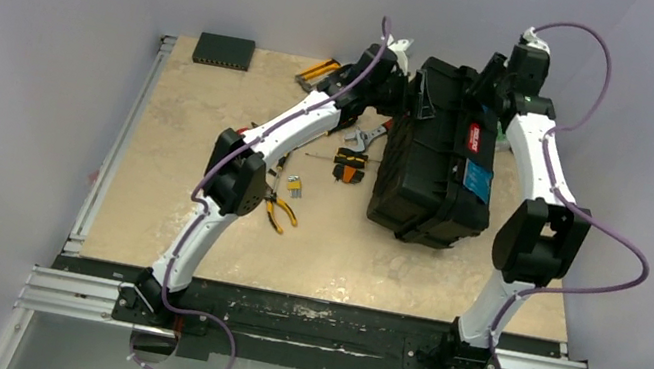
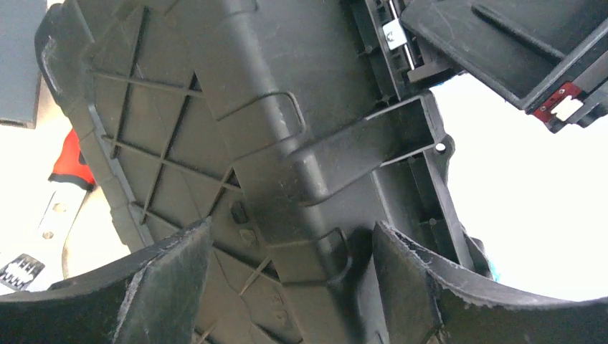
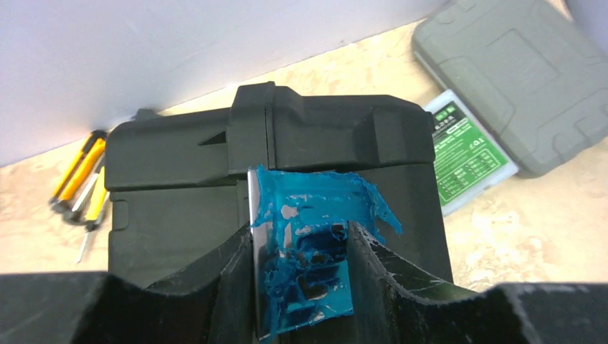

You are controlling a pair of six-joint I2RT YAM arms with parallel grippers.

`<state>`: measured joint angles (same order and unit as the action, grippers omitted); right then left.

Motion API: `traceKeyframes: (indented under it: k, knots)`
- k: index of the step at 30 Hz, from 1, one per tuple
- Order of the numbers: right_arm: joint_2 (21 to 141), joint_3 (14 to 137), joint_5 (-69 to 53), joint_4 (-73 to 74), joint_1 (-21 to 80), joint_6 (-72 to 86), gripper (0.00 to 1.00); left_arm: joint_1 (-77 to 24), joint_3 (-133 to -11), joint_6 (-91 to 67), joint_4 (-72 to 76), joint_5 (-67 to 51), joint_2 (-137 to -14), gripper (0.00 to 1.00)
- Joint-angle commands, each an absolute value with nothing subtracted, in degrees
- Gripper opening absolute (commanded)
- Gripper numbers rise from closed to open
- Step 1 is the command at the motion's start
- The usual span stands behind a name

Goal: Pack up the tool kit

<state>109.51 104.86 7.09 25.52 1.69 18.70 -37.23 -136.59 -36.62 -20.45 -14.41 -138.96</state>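
1 black toolbox [image 1: 434,158], tilted: right gripper [image 3: 301,236] clamped on its blue latch [image 3: 315,208], left gripper [image 2: 292,228] spread wide astride its ribbed shell.

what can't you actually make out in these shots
- Toolbox contents: the top view shows only its outside; the left wrist view is filled with close-up black plastic.
- Whether the right gripper clamps the blue latch: in the right wrist view the latch fills the gap.
- Green label text: too small in the right wrist view.
- Red-handled tool: in the left wrist view it is mostly behind the toolbox and washed out by glare.
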Motion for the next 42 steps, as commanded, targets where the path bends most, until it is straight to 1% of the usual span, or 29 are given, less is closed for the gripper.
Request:
traceKeyframes:
  k: [1, 4, 6, 8, 9, 10, 12, 13, 14, 15, 16, 19, 24, 29, 33, 36, 40, 42]
  knots:
    - [111.83, 97.58, -6.16, 33.41, -1.88, 26.55, 0.38, -36.22, -137.68, -34.65, -30.45, -9.76, -139.68, 0.76]
    - [110.28, 94.13, -12.36, 28.77, -3.42, 28.36, 0.36, -36.26, -139.13, -35.12, -31.6, -10.42, -140.98, 0.75]
    - [110.05, 93.67, -12.63, 28.39, -3.67, 28.64, 0.37, -36.29, -139.72, -35.45, -32.1, -10.92, -141.76, 0.74]
    - [109.83, 93.28, -13.24, 28.21, -4.09, 28.76, 0.39, -36.3, -139.48, -35.72, -32.23, -11.07, -141.9, 0.73]
    - [109.54, 92.82, -14.27, 27.74, -4.58, 29.01, 0.42, -36.33, -139.33, -35.69, -32.29, -11.01, -141.86, 0.73]
    - [109.08, 92.24, -15.38, 27.01, -5.11, 29.09, 0.48, -36.31, -139.19, -35.56, -32.34, -10.92, -141.7, 0.73]
    - [107.79, 91.55, -15.77, 25.89, -5.61, 29.09, 0.7, -36.3, -138.91, -35.23, -32.32, -10.62, -141.24, 0.73]
    - [107.2, 91.76, -15.4, 26.11, -5.58, 28.88, 0.78, -36.3, -138.87, -35.06, -32.43, -10.45, -141.03, 0.73]
    - [106.62, 92.35, -15.24, 26.61, -5.55, 28.46, 0.84, -36.35, -138.87, -34.95, -32.5, -10.27, -140.92, 0.73]
    - [106.06, 92.95, -15.21, 27.09, -5.62, 27.95, 0.87, -36.31, -138.88, -34.82, -32.56, -10.2, -140.75, 0.73]
    - [105.55, 93.73, -15.27, 27.63, -5.62, 27.56, 0.88, -36.37, -138.85, -34.81, -32.59, -10.2, -140.64, 0.73]
    - [102.88, 93.42, -15.65, 27.48, -5.76, 27.16, 0.89, -36.36, -138.67, -34.98, -32.61, -10.43, -140.29, 0.73]
    - [95.03, 87.19, -17.12, 23.37, -7.42, 28.5, 0.89, -36.22, -136.73, -34.73, -32.62, -10.55, -139.15, 0.73]
    - [86.29, 78.12, -11.5, 21.61, -10.46, 30.28, 0.89, -36.21, -134.84, -34.68, -32.15, -11.02, -137.9, 0.73]
    - [78.92, 68.59, -2.67, 19.65, -13.42, 33.21, 0.85, -36.33, -134.74, -34.97, -32.14, -11.93, -138.07, 0.73]
    - [75.31, 62.52, 0.48, 18.24, -16.18, 33.66, 0.82, -36.3, -134.71, -34.59, -32.55, -12.04, -137.88, 0.73]
    - [75.71, 58.84, 3.5, 17.65, -18.63, 33.52, 0.75, -36.3, -134.5, -34.11, -33.19, -11.72, -137.34, 0.72]
    - [77.59, 57.91, 0.63, 16.42, -19.5, 34.06, 0.73, -36.26, -134.51, -34.11, -33.42, -11.8, -137.2, 0.73]
